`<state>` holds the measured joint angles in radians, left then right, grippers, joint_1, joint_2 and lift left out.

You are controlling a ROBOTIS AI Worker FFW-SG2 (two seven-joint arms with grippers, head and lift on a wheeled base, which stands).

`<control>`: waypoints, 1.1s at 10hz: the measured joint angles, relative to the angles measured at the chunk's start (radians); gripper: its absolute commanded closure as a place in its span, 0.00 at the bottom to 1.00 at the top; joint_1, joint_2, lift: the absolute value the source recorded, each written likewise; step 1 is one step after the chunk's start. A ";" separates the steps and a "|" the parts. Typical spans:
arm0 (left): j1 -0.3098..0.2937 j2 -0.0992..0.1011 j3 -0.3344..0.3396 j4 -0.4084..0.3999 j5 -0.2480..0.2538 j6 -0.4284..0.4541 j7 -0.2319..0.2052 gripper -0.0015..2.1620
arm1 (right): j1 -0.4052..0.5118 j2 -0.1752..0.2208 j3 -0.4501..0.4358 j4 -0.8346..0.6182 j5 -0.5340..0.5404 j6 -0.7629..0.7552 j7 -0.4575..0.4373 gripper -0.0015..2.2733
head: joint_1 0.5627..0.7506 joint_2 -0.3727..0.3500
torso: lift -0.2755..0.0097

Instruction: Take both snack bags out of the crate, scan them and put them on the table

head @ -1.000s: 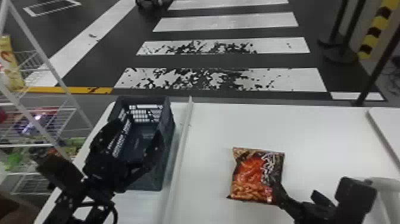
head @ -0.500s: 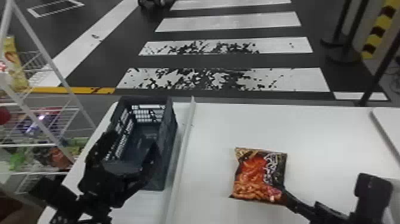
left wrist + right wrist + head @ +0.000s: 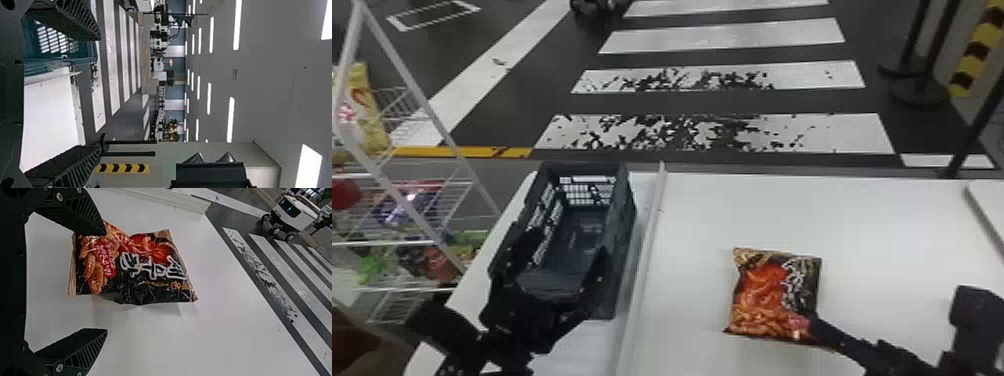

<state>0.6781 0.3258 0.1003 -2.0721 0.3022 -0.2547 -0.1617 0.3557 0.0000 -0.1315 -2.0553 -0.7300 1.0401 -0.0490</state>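
Plainly, the snack bag [image 3: 772, 295] was seen on the table [image 3: 877, 225], its near right corner overlapped by the right gripper's [image 3: 106, 281] left finger — nothing was gripped there or by the left gripper [image 3: 100, 93], both spread wide.

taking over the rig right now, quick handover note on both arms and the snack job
Left end effector: open, at the near end of the crate.
Right end effector: open, one finger at the snack bag's near right corner.
Done: that bag is on the table; its scan is unconfirmed.
To do: check that scan, account for the second bag.
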 measured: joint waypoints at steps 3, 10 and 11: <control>-0.001 -0.001 -0.012 0.018 0.000 -0.001 0.001 0.00 | -0.020 0.000 -0.019 0.018 -0.042 0.080 0.000 0.05 | 0.70 0.80 | 0.64; -0.002 0.000 -0.021 0.030 0.000 0.001 0.002 0.00 | -0.095 0.000 -0.034 0.146 -0.118 0.112 0.001 0.06 | 0.70 0.83 | 0.64; -0.002 0.000 -0.023 0.031 0.000 0.001 0.002 0.00 | -0.106 0.000 -0.034 0.165 -0.119 0.113 0.002 0.06 | 0.70 0.83 | 0.64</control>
<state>0.6765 0.3259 0.0771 -2.0412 0.3022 -0.2533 -0.1594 0.2500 0.0000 -0.1656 -1.8905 -0.8487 1.1528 -0.0475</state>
